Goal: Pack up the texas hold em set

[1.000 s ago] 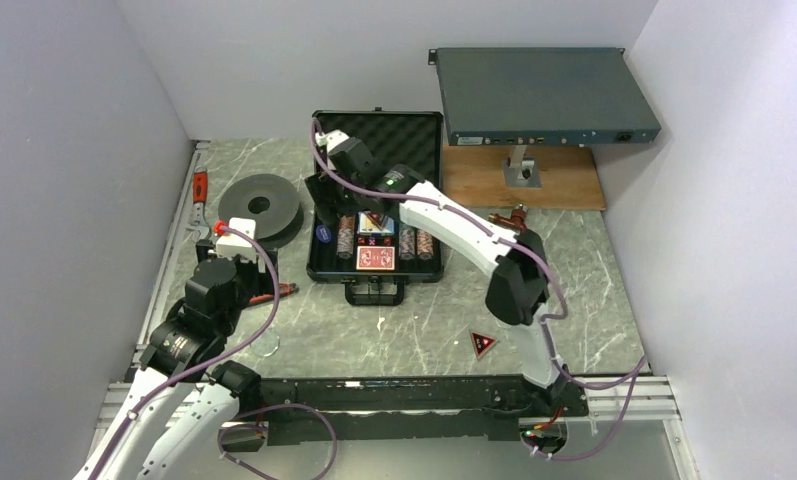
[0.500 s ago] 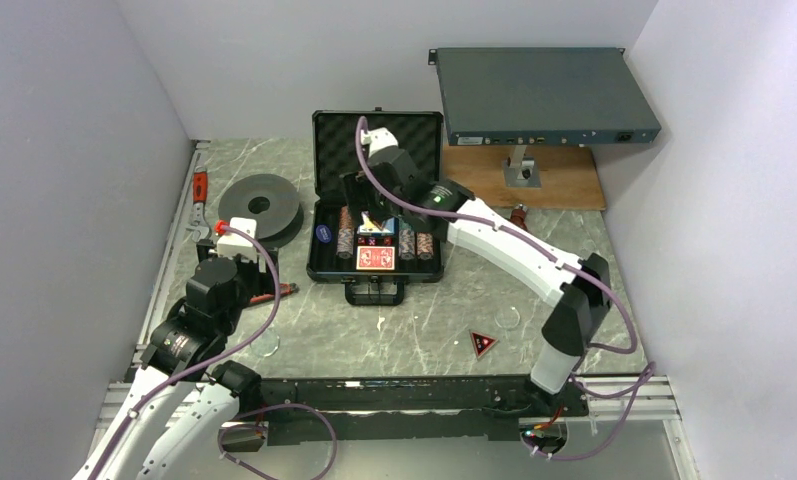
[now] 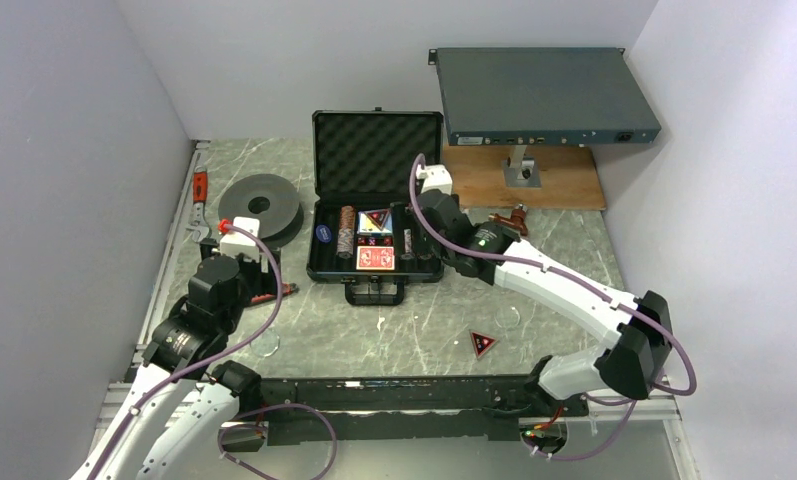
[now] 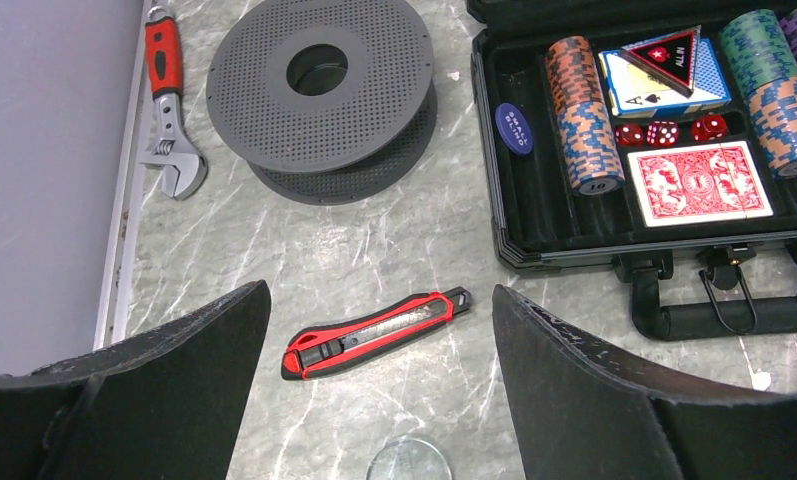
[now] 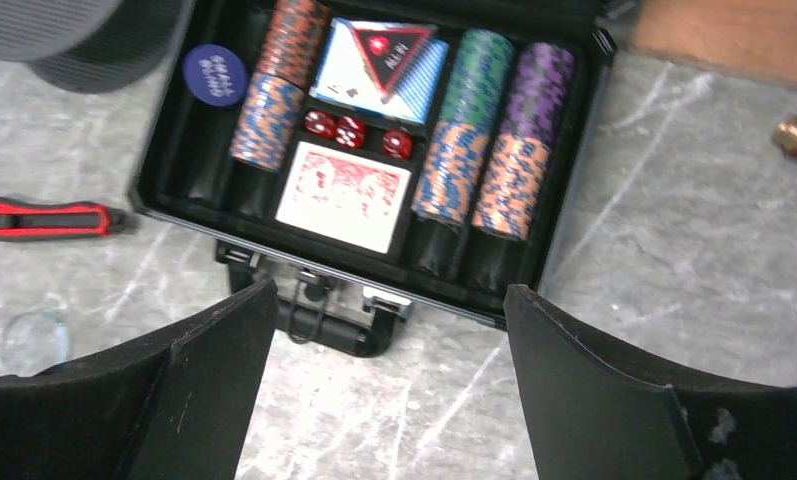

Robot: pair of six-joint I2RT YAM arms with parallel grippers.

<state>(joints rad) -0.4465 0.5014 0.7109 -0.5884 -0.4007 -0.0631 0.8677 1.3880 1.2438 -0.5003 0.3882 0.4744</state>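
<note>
As I scan from the left wall, everything sits relative to the black hard briefcase (image 3: 376, 276), which lies open mid-table with its foam-lined lid (image 3: 378, 150) raised at the back. Far left of it lies a red-handled adjustable wrench (image 4: 164, 110), then a dark grey perforated round spool (image 4: 374, 100). My left gripper (image 4: 379, 292) hangs left of the case with its jaws spread wide and empty, above a red and black utility knife (image 4: 374, 333).

Inside the case, left to right, are:
- a blue round button (image 4: 514, 128)
- an orange-and-blue striped chip stack (image 4: 579, 120)
- a blue card deck (image 4: 709, 80) bearing a red-black triangular marker (image 4: 664, 55)
- three red dice (image 4: 664, 132)
- a red card deck (image 4: 699, 182)
- two further striped chip stacks (image 5: 494, 140)

My right gripper (image 5: 389, 288) hovers over the case's right side, jaws apart and holding nothing. A second triangular marker (image 3: 483, 344) lies on the table, in front of the case and to its right. A large grey rack-mount box (image 3: 544, 95) stands behind it on the right.
</note>
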